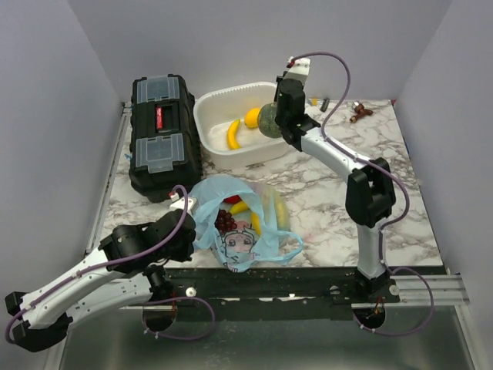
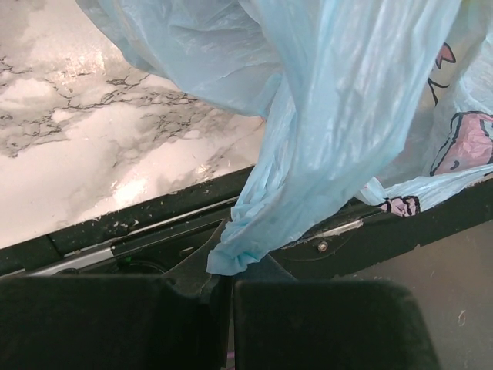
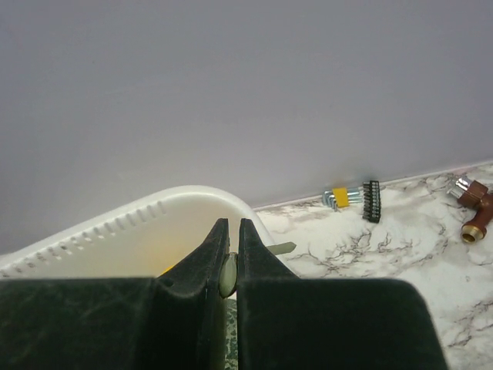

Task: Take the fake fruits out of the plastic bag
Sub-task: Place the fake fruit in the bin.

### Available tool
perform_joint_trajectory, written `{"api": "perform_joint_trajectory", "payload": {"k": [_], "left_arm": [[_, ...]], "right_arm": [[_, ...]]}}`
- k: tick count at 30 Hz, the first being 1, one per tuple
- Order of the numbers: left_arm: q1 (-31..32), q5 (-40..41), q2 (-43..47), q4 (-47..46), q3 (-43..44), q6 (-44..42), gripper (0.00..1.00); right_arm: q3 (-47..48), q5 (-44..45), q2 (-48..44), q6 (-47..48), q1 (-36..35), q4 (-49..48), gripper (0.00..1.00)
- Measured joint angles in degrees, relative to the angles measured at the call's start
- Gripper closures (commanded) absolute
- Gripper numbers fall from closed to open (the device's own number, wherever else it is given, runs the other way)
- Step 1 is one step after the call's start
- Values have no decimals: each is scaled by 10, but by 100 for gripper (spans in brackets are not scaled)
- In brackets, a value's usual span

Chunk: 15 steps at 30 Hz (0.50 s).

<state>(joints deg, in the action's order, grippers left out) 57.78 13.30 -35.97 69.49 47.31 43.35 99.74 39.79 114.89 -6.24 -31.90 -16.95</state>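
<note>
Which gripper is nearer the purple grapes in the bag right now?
Left. The left gripper pinches the plastic bag edge just beside the grapes; the right gripper is far off over the white tub, holding the green melon.

bag [image 2: 331,116]: thin crinkled translucent plastic | table [image 1: 323,181]: glossy marble-look | tub [image 3: 115,223]: smooth plastic | toolbox [image 1: 162,166], 10 o'clock: matt black plastic

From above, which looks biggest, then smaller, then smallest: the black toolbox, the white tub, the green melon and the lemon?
1. black toolbox and white tub: these look about the same size, so I won't rank them.
2. green melon
3. lemon
</note>
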Motion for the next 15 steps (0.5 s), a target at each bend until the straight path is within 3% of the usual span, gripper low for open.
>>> {"api": "perform_joint_trajectory", "payload": {"k": [7,12,15], "left_arm": [[0,0,16,0,0,0,100],[0,0,37,0,0,0,100],[0,1,43,0,0,0,100]], "right_arm": [[59,-7,96,56,4,-8,89],[52,-7,106,63,3,-7,86],[39,-7,106,63,3,-14,79]]}}
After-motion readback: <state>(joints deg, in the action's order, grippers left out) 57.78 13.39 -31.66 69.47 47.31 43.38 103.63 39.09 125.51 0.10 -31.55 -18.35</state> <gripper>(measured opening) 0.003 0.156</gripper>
